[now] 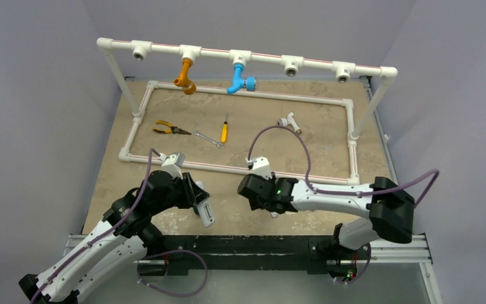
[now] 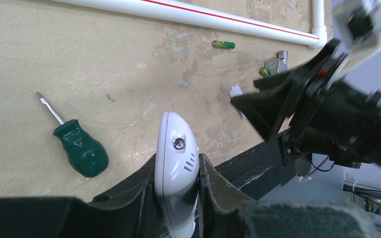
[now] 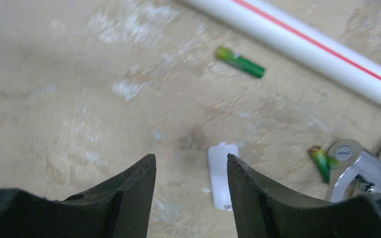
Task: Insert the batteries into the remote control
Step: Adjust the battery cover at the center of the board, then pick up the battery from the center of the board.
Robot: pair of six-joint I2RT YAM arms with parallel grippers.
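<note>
The white remote control (image 2: 176, 163) stands on edge between the fingers of my left gripper (image 2: 177, 171), which is shut on it; from above, the remote control (image 1: 206, 213) hangs near the table's front edge. My right gripper (image 3: 191, 161) hovers low over the table with its jaws open and nothing between them. A small white cover plate (image 3: 223, 176) lies flat just beside its right finger (image 3: 248, 193). One green battery (image 3: 240, 62) lies near the white pipe, and a second battery (image 3: 320, 162) rests against a small metal part (image 3: 359, 173).
A dark-green-handled screwdriver (image 2: 79, 146) lies left of the remote. A white pipe frame (image 1: 240, 170) borders the work area. Beyond it are pliers (image 1: 169, 129), a wrench (image 1: 209, 137), a yellow screwdriver (image 1: 224, 132) and a tee fitting (image 1: 289, 121).
</note>
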